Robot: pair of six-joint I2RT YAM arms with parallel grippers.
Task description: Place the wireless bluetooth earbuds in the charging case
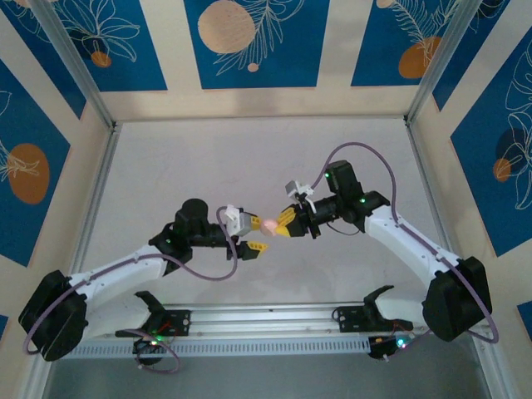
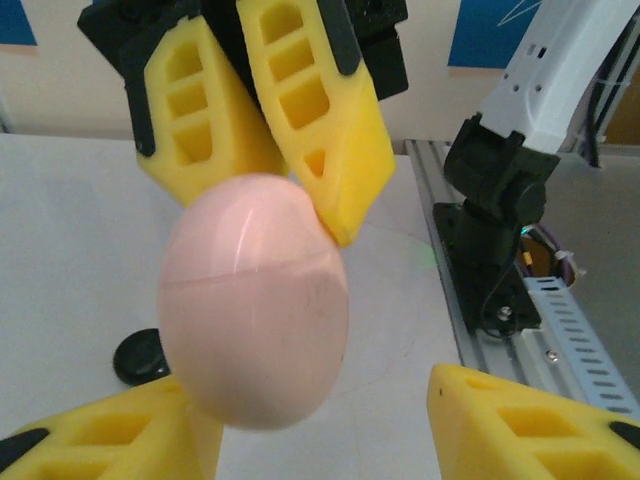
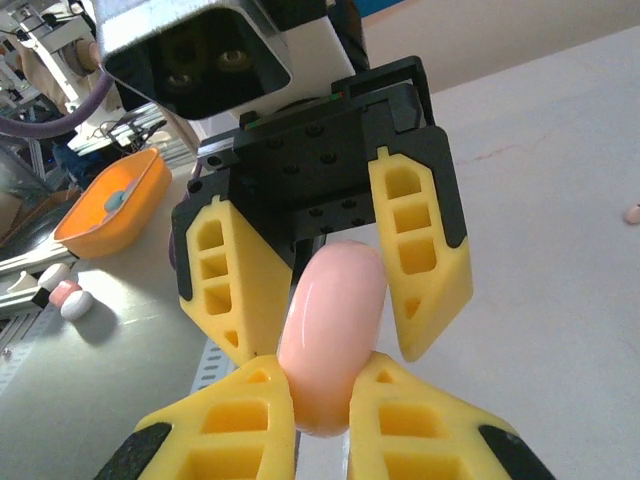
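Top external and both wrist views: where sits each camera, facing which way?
Top external: above, behind the bases, looking down at the table; both arms show.
Left wrist: on the left arm, facing the right gripper; own fingers below.
Right wrist: on the right arm, facing the left gripper; own fingers below.
Shared: both wrist views show the pink case in the right gripper.

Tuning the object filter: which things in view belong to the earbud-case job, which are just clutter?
Job: pink egg-shaped charging case, clamped in the right gripper; left gripper, open around it; small pale piece on the table, possibly an earbud.
Lying about: black disc on the table; orange bowl off to the side.
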